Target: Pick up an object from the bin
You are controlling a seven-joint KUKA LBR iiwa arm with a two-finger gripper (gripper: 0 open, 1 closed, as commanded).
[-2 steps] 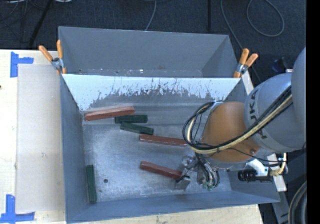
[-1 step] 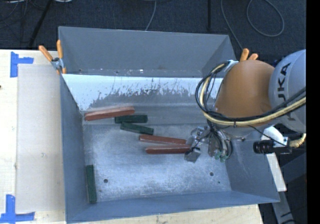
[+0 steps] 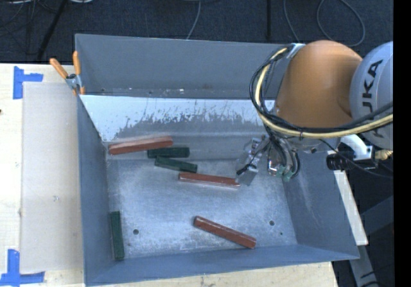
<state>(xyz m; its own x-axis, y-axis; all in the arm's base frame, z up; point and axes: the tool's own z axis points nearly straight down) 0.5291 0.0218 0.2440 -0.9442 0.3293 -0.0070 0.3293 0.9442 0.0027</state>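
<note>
My gripper (image 3: pixel 248 169) hangs at the right of the bin, under the orange dome, its fingertips just above the floor. Its tips stand at the right end of a reddish-brown stick (image 3: pixel 207 180) that lies flat near the bin's middle. A dark green stick (image 3: pixel 176 165) lies just left of that one. Another reddish-brown stick (image 3: pixel 224 232) lies at a slant toward the front. Nothing shows between the fingers.
A longer reddish-brown stick (image 3: pixel 140 146) and a dark green stick (image 3: pixel 168 152) lie by the back wall at left. A dark green stick (image 3: pixel 116 235) lies upright along the left front corner. The arm's dome and cables cover the bin's right back part.
</note>
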